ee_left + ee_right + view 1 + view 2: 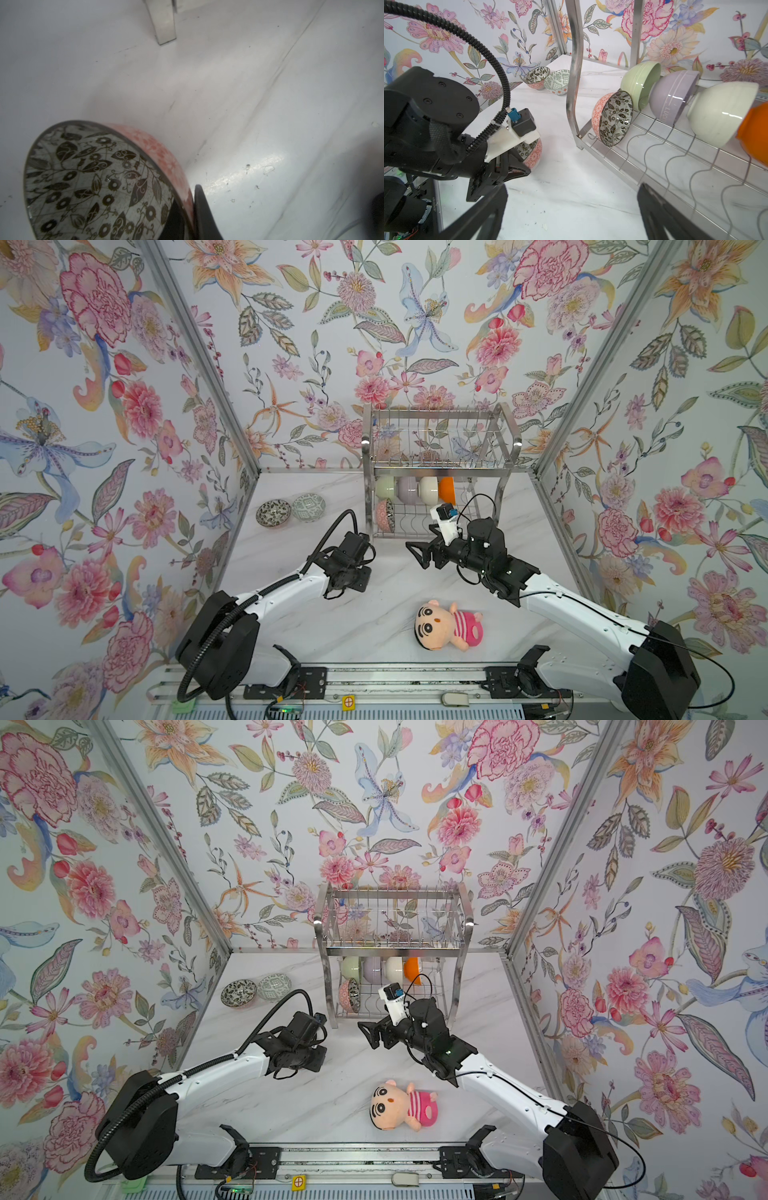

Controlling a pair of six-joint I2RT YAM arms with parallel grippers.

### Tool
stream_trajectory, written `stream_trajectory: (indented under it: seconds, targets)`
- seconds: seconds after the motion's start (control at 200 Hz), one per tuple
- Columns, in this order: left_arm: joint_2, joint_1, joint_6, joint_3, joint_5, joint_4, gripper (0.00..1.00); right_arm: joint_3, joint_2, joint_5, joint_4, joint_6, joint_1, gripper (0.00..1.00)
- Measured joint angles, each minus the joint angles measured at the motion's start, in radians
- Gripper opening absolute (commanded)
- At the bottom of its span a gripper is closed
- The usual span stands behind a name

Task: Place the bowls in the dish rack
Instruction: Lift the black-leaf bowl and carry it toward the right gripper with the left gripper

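The left gripper (190,200) pinches a patterned bowl (99,182) by the rim, before the rack (440,466). The right gripper (412,554) is spread, empty. Best slot it edgewise, gently.

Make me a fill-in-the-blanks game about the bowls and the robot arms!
The tall steel wire dish rack holds ____ ceramic bowls on its lower tier. The left pincer is shut on a pink-sided flower-patterned bowl; the right pincer is ____. ____ patterned bowls stand untouched on the white marble table. Missing words: five, open, two.
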Motion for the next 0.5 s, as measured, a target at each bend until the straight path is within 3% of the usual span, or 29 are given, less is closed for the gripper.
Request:
stream_trajectory:
  seconds: [0.33,0.5]
  targets:
    - [0.152,-0.120,-0.022,0.103,-0.005,0.062,0.12,-0.043,-0.044,-0.008,-0.013,0.021,-0.089,0.99]
    - [0.229,-0.147,-0.034,0.149,-0.011,0.094,0.22,-0.057,-0.046,-0.017,-0.013,0.031,-0.095,0.99]
